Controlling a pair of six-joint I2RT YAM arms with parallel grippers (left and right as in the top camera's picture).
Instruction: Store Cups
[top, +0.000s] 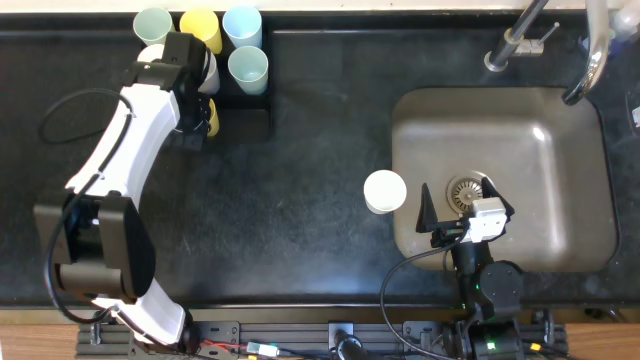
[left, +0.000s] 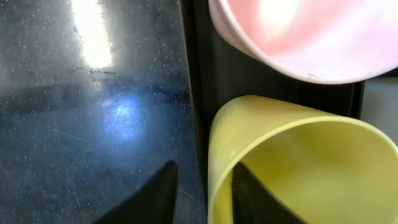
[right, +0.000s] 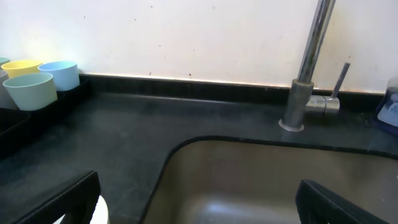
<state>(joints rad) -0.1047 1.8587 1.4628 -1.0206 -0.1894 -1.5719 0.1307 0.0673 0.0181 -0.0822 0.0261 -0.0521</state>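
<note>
Left claw (left: 205, 180) is right down at the rack (top: 245, 122), one finger inside the yellow cup (left: 311, 168) and one outside, the rim between them. I can see a sliver of rack between the outer finger and the cup wall, so I'd call it released rather than pinching. The yellow cup stands in the rack, close beside a pink cup (left: 298, 37). The job here, as I read it, is a clean let-go: open a touch wider, then rise straight up, because any sideways drag from that inner finger could tip the cup into its pink neighbour. Well apart from the rack, over toward the sink (top: 560, 150), a white cup (top: 385, 190) waits on the bench (top: 300, 200). The right claw (top: 462, 208) hangs spread wide, holding nothing, farther from the rack again.
</note>
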